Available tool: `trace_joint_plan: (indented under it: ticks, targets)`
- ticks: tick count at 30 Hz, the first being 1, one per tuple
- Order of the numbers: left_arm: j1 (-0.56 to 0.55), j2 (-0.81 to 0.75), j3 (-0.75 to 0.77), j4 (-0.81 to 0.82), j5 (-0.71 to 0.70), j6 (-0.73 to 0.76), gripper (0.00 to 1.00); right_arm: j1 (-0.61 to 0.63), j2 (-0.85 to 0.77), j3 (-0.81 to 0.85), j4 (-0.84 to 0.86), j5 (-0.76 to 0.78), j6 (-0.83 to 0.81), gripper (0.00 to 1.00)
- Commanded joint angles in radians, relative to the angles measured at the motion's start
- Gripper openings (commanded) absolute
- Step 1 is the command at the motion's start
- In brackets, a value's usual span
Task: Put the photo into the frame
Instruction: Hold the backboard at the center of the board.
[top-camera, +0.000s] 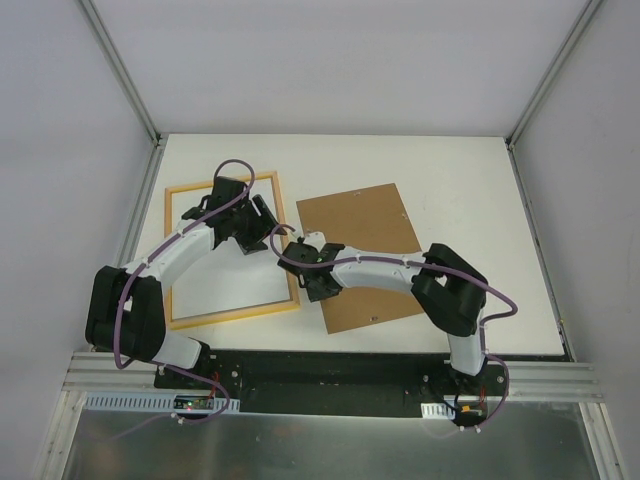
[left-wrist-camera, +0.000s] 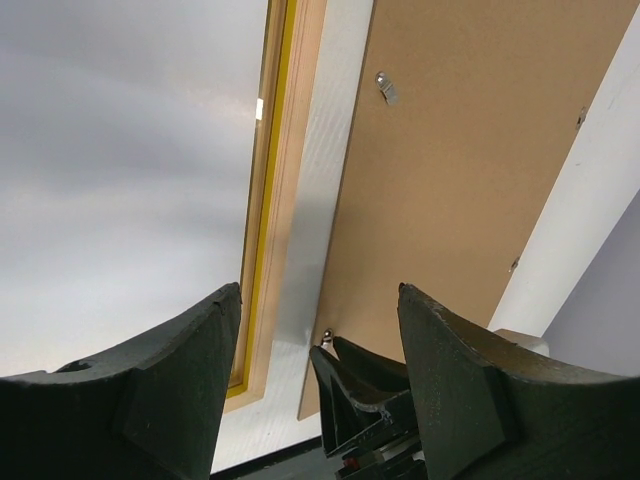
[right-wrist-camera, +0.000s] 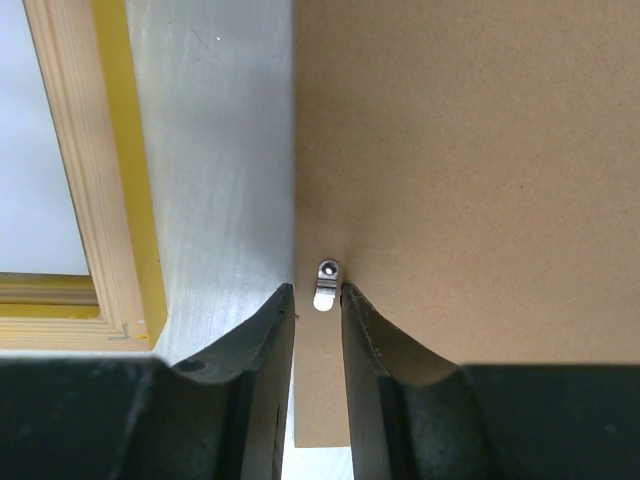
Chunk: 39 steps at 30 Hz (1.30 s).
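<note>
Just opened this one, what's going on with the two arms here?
On a white table, a thin rectangular frame lies with its wood-coloured back up. A white sheet, probably the photo face down, appears to fill it. The left gripper hovers open above the frame's right rail. The right gripper, jaws slightly parted, is at a small metal tab on the left edge of the brown hardboard panel, which lies beside the frame, not yet on it.

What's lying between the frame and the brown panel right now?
Only a bare strip of white table. The right wrist view shows it best: frame on the strip's left, panel on its right, nothing lying on it.
</note>
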Motion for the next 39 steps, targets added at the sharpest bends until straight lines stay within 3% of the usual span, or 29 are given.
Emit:
trace_joint_plan:
  ticks: [1,16,24,31,39]
  targets:
    - [0.011,-0.025,0.006,-0.003,0.006,0.017,0.63,0.006,0.015,0.039,-0.021,0.012,0.002,0.27]
    - [0.009,-0.036,-0.006,-0.003,0.024,0.009,0.63,-0.013,-0.037,-0.082,0.035,-0.003,0.032,0.16]
    - [-0.004,-0.033,-0.022,0.001,0.027,0.003,0.63,-0.025,-0.06,-0.113,0.061,-0.017,0.029,0.15]
    - [-0.063,-0.007,-0.014,0.014,0.036,-0.03,0.63,-0.039,-0.086,-0.153,0.06,0.003,0.029,0.01]
    - [-0.176,0.062,0.001,0.07,0.047,-0.13,0.64,-0.06,-0.151,-0.219,0.061,0.026,0.026,0.01]
